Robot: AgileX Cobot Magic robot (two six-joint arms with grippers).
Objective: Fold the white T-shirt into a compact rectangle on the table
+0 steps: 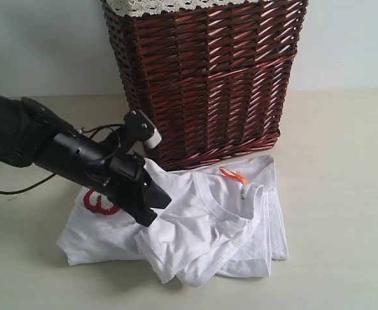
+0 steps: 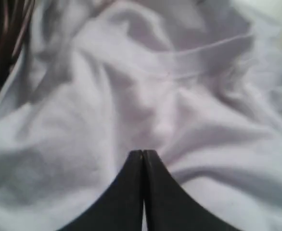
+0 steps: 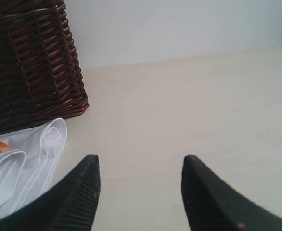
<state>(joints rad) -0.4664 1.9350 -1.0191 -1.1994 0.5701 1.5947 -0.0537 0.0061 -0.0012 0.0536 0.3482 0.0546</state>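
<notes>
White T-shirt lies crumpled on the counter, just near of the wicker basket. The left tool is closed together against the cloth, and the right tool stands apart to the shirt's right.

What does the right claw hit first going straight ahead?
Probably the table: the open right claw points across bare tabletop, white T-shirt and wicker basket off to one side. If its angle is shallow, the wall behind comes first; depth unclear.

Soft white cloth T-shirt, matt wood-look table, rough woven wicker basket.
</notes>
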